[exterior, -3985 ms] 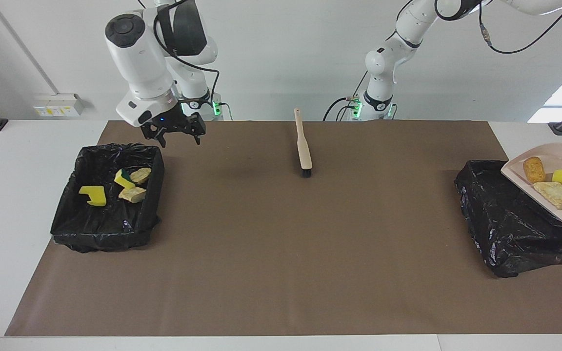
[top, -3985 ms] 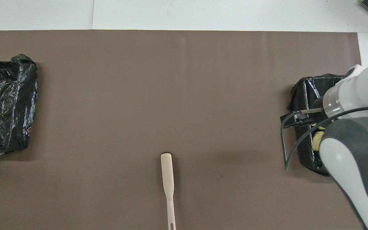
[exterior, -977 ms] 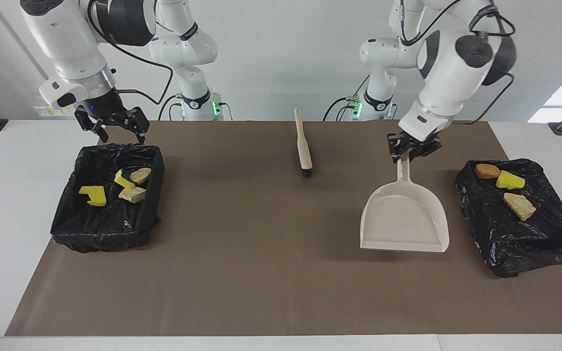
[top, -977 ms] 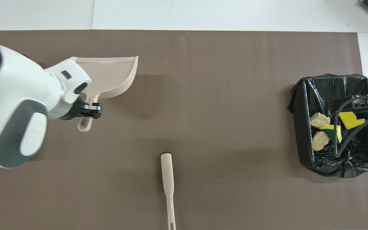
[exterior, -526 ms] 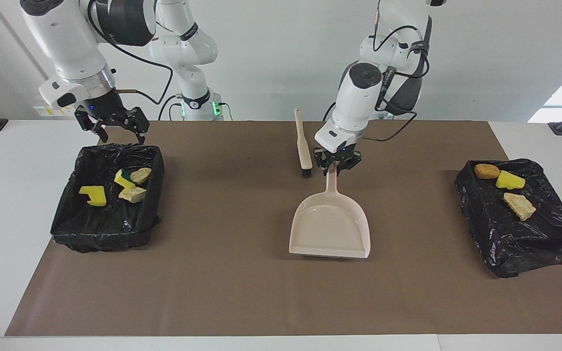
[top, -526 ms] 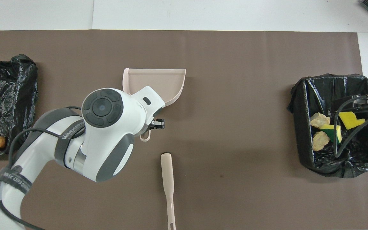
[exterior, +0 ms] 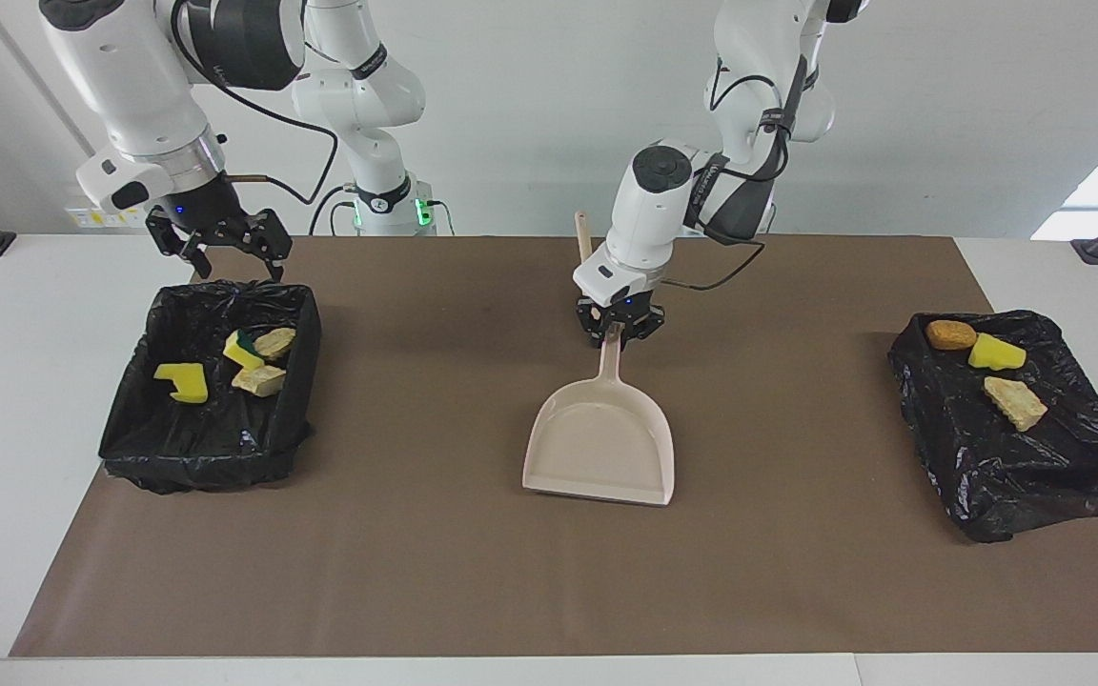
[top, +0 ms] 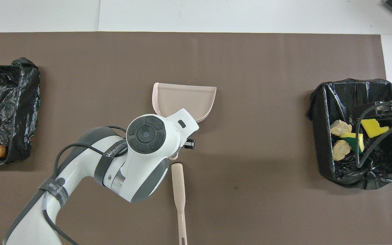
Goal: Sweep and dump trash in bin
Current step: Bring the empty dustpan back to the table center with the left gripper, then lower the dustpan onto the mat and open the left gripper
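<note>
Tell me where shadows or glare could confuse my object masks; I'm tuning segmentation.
Facing view: the dustpan casts a soft shadow on the brown mat, and bright daylight washes out the corner at the left arm's end. Overhead view: the glossy black bin liner shows specular glints.

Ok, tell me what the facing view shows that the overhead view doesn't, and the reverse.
Clearer in the facing view: the left gripper shut on the dustpan handle, and the open right gripper over the bin at its arm's end. Overhead only: most of the brush handle, which the left arm hides in the facing view. Both: the dustpan mid-mat, and trash in both bins, three pieces in the other bin.
</note>
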